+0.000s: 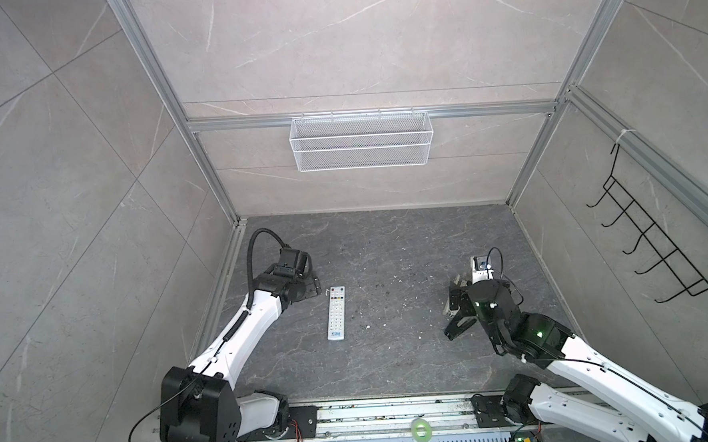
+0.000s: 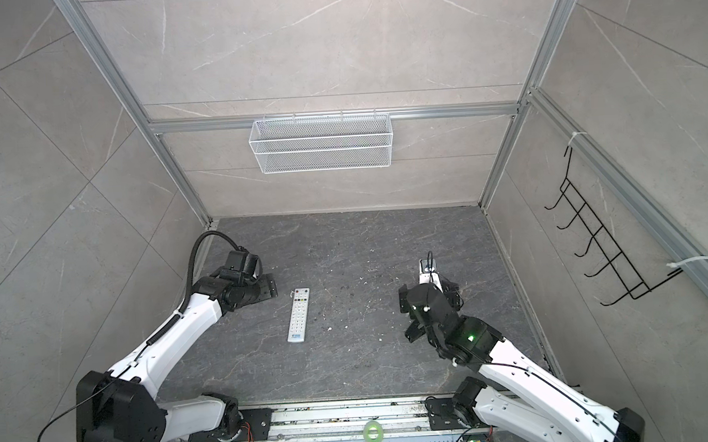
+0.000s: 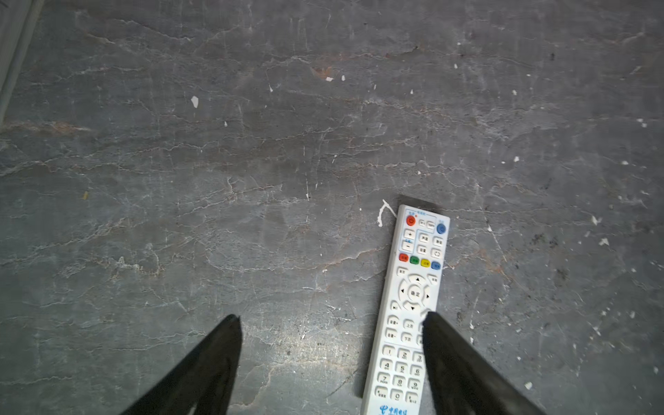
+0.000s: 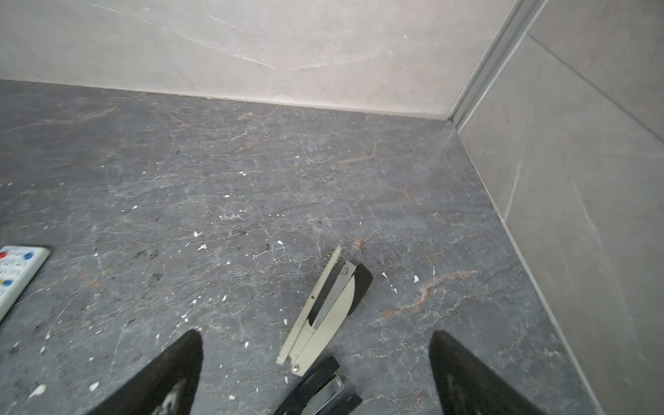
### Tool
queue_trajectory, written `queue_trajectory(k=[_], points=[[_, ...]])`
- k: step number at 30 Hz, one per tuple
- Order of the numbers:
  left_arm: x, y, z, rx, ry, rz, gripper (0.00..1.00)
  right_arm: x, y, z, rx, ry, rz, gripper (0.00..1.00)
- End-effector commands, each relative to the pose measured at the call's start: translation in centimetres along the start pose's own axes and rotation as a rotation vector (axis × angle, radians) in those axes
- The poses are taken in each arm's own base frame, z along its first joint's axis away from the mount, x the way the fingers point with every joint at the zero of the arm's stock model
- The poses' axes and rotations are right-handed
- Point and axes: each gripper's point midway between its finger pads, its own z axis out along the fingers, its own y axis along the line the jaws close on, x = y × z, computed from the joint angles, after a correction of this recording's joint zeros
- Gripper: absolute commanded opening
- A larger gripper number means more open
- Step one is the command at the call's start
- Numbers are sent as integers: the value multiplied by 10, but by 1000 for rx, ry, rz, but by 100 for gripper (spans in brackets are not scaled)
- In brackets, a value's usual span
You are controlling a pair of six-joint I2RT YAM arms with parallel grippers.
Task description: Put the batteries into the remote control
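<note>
The remote control (image 1: 336,312) (image 2: 299,315) lies flat on the dark stone floor, buttons up, left of the middle in both top views. Its coloured buttons are at the far end and its blue logo at the near end. My left gripper (image 1: 311,287) (image 2: 269,291) is open just left of the remote's far end. In the left wrist view its jaws (image 3: 332,318) stand wide with nothing between them, and one finger (image 3: 452,363) overlaps the remote's (image 3: 409,309) edge in the picture. My right gripper (image 1: 453,313) (image 2: 407,317) (image 4: 316,336) is open at the right, empty. The batteries are out of view.
A beige-and-black stapler-like tool (image 4: 325,316) and a second black one (image 4: 316,390) lie under the right gripper. White crumbs dot the floor. A white mesh basket (image 1: 358,140) hangs on the back wall and a black hook rack (image 1: 657,247) on the right wall. A green tape roll (image 1: 420,428) sits on the front rail.
</note>
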Motion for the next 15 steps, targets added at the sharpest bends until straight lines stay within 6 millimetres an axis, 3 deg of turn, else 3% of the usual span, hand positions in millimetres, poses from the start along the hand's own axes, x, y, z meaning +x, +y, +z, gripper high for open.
queue_trajectory(k=[1,3,7,11,15], points=[[-8,9,-5,16,-55,-16,90,8,-5,27,-58,51,80,99],[-10,26,-9,-11,-82,-59,100,14,-20,45,-61,86,144,100],[-10,72,-20,-177,-166,-147,100,23,-44,71,-92,115,243,100],[-7,100,-28,-263,-216,-237,100,21,-65,75,-77,39,347,100],[-3,119,-24,-364,-233,-272,100,22,-90,73,33,-37,390,99]])
